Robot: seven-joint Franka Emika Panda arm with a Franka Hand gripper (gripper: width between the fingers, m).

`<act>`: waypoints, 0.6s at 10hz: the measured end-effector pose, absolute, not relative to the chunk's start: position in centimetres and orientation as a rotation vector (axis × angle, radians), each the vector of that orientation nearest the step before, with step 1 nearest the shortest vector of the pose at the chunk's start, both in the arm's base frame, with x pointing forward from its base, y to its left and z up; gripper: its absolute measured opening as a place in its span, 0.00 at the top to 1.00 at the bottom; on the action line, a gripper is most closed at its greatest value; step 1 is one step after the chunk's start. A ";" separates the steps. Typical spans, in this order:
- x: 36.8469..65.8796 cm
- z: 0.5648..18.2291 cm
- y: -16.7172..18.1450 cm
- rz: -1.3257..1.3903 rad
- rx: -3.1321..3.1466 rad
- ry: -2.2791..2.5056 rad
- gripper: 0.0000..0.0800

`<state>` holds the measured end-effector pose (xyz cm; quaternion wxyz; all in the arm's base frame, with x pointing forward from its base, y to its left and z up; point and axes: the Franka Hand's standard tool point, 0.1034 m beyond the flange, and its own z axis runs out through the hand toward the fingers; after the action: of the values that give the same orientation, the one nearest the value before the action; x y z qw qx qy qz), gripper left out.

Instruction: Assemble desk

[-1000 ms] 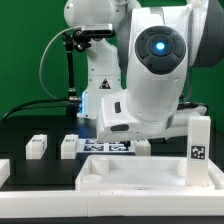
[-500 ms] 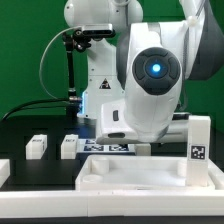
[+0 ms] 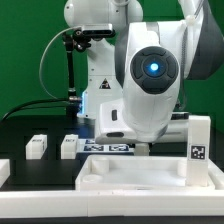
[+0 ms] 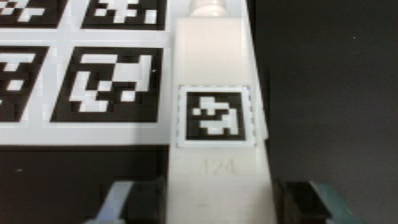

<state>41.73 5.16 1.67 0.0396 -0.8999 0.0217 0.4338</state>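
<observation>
The desk top (image 3: 100, 181), a wide white rimmed tray, lies at the front of the exterior view. One white leg (image 3: 199, 150) with a marker tag stands upright at its right end. Two more white legs (image 3: 37, 146) (image 3: 68, 146) lie flat on the black table at the exterior view's left. In the wrist view another white leg (image 4: 217, 110) with a tag lies flat beside the marker board (image 4: 71, 70). My gripper (image 4: 217, 205) is closed on this leg. Its fingers (image 4: 125, 200) stand on either side with their dark pads against the leg. In the exterior view the arm hides the gripper.
The marker board (image 3: 105, 147) lies behind the desk top. The big white arm (image 3: 150, 80) fills the middle of the exterior view. A black stand (image 3: 70, 60) rises at the back in front of a green backdrop.
The arm has come down and shifted a little toward the exterior view's left. The leg in my gripper has shifted slightly to the left too; the other desk parts have not moved.
</observation>
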 end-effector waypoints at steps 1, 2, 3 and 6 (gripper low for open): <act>41.7 1.7 5.2 1.330 -2.758 0.067 0.64; 41.7 1.7 5.1 1.330 -2.758 0.067 0.64; 41.7 1.7 5.1 1.330 -2.758 0.068 0.64; 42.7 4.9 5.0 1.389 -2.709 0.069 0.64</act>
<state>42.71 5.02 4.92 0.0481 -0.8886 0.0228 0.4556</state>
